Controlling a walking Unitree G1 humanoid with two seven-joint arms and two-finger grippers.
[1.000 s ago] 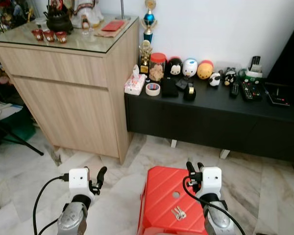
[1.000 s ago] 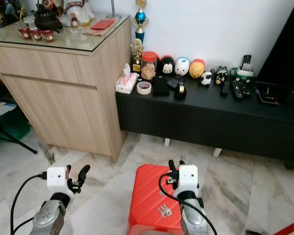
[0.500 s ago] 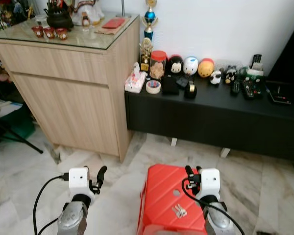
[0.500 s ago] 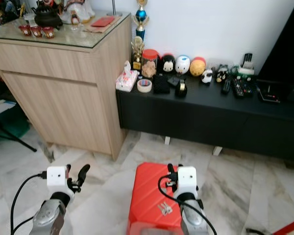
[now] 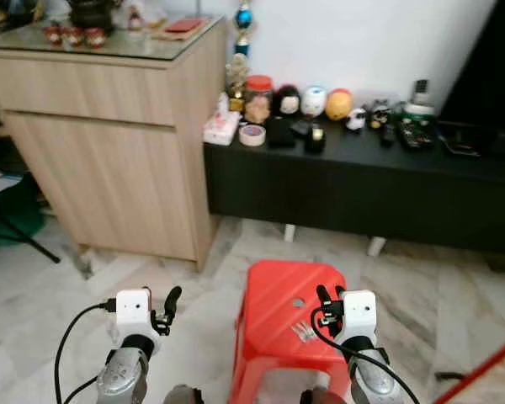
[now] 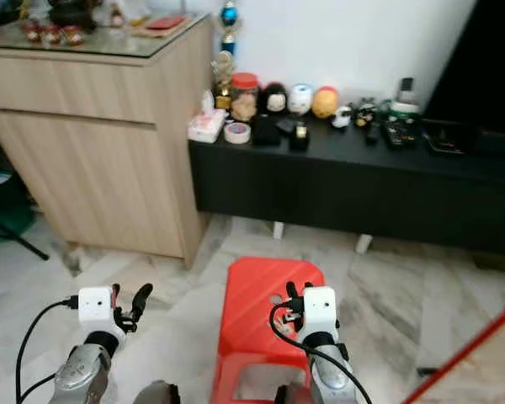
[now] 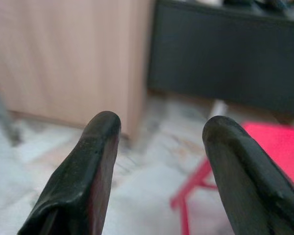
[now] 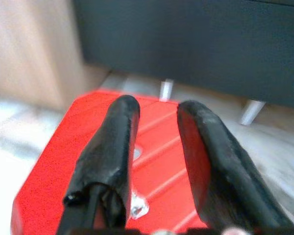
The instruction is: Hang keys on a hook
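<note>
The keys (image 5: 303,331) lie on top of the red stool (image 5: 273,295), at the lower centre of the frame. The right claw (image 5: 327,300) hangs just beside them, its fingers apart and holding nothing. The left claw (image 5: 170,301) is open too, at lower left, above the marble floor (image 5: 59,286).
</note>
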